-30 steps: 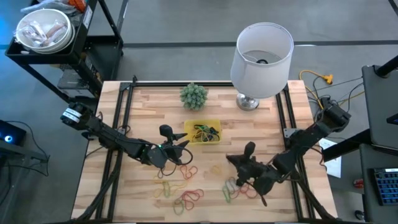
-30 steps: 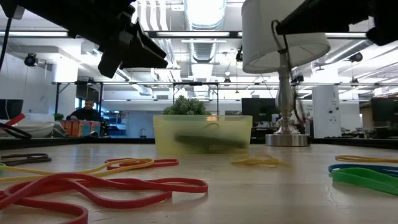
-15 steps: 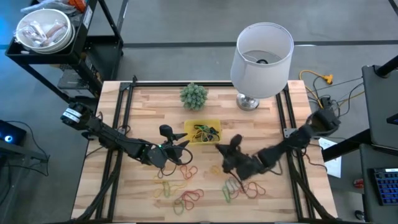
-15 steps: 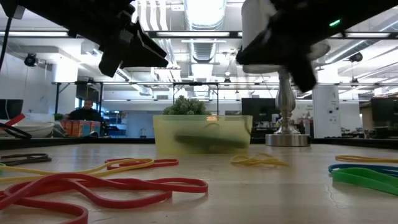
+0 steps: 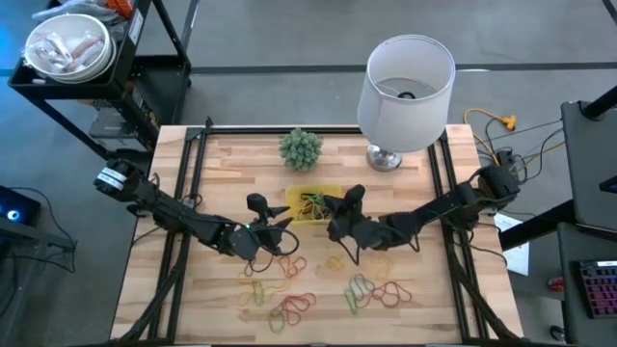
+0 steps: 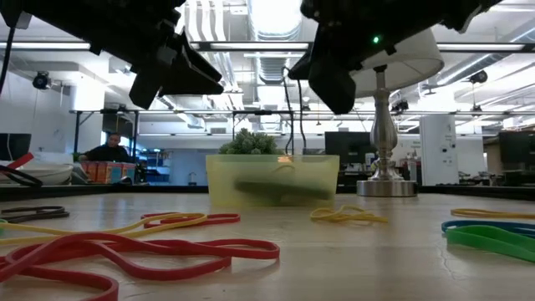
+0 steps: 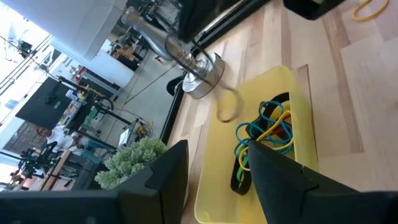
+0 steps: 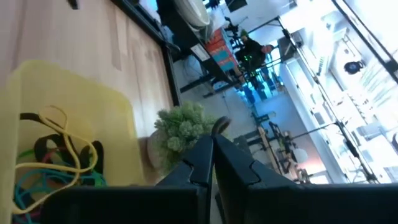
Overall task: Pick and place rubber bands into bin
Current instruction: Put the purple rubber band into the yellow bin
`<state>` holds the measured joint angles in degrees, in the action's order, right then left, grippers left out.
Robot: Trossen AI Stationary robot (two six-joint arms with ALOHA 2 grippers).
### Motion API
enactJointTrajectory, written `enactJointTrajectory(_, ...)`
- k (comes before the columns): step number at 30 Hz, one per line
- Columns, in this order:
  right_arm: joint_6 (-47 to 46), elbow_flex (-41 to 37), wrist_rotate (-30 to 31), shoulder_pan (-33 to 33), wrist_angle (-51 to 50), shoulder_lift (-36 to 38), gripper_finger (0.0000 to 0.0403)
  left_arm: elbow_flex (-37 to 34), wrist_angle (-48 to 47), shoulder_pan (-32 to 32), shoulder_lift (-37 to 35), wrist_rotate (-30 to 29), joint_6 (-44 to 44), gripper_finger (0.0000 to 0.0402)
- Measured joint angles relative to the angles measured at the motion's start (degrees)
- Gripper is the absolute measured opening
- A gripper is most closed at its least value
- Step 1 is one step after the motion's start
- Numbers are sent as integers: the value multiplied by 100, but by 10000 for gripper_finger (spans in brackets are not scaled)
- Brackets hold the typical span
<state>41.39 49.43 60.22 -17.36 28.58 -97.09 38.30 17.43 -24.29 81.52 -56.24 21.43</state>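
The yellow bin stands mid-table with several coloured rubber bands in it. More rubber bands lie loose near the front edge, red ones closest in the low view. My right gripper hovers shut at the bin's right end, above table height. A thin brownish rubber band hangs from it over the bin. My left gripper hangs still and open just left of the bin, nothing between its fingers. My right gripper pinches the thin brownish band between its two fingertips; a short bit sticks out past them. The fingers come nearly level from the table's right side. The band hangs slack below them, clear of the table, over the bin's right end.
A white-shaded lamp and a small green plant stand behind the bin. Black frame rails run along both table sides. A cart with white bowls is at the far left. A person sits far behind.
My right gripper has swung from the near right part of the table toward the left and far edge, up to the bin's right end, rolling as it went and staying shut. The bands on the table lie as before.
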Motion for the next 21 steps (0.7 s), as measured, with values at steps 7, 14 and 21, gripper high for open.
enactJointTrajectory(7, -72, -4, -51, 283, 205, -521, 8, 2, 13, 0, 0, 2, 0, 152)
enactJointTrajectory(14, -81, 243, -20, 593, 389, -1070, 8, 0, 14, 0, 0, 4, 0, 152)
enactJointTrajectory(21, -270, 578, -62, 699, 26, -1140, 8, -24, 1, -1, 0, 3, -2, 152)
